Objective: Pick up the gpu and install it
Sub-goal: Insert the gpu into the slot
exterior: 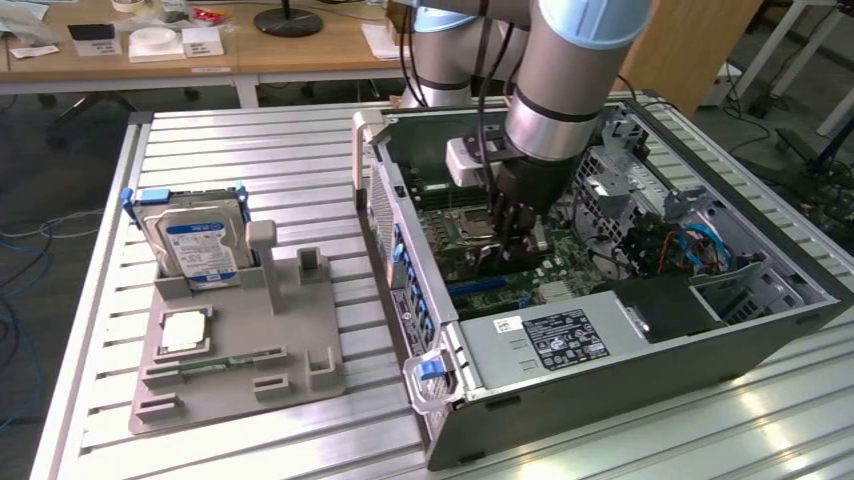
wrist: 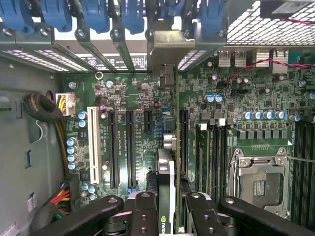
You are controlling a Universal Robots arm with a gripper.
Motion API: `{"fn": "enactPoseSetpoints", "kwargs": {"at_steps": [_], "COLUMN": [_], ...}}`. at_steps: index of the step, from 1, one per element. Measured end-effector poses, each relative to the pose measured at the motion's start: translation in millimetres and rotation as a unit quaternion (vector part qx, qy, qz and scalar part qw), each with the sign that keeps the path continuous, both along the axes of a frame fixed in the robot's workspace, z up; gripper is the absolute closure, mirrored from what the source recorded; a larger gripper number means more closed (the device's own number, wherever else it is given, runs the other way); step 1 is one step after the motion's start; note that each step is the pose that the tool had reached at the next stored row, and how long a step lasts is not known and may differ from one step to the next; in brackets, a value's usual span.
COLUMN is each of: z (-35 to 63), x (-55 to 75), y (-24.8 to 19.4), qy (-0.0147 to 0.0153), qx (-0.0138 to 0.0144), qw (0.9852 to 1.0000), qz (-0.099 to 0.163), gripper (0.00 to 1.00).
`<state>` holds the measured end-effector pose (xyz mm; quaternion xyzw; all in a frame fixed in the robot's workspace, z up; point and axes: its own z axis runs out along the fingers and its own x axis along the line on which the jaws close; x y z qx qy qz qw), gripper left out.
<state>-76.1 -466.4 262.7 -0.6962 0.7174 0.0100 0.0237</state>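
Over the green motherboard (wrist: 129, 105), the tool (wrist: 171, 216) clamps the thin black gpu (wrist: 166, 172) edge-on, silver bracket (wrist: 170, 46) at one end.

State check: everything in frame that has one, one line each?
hand: shut on the graphics card, low inside the case.
graphics card: held on edge over the board slots; seated or not, can't tell.
case: on its side, panel off.
hard drive: upright in the stand.
memory stick: on its long edge in the stand.

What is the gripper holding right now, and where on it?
The gpu, pinched by the gripper across its flat faces, at the edge away from the motherboard.
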Motion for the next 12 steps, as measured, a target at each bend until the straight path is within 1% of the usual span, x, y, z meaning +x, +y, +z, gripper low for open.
{"fn": "enactPoseSetpoints", "kwargs": {"at_steps": [12], "z": [0.0], "x": [-3.9], "y": [0.0], "qy": [0.0000], "qx": [0.0000], "qw": [1.0000], "qz": [0.000], "gripper": [0.73]}}
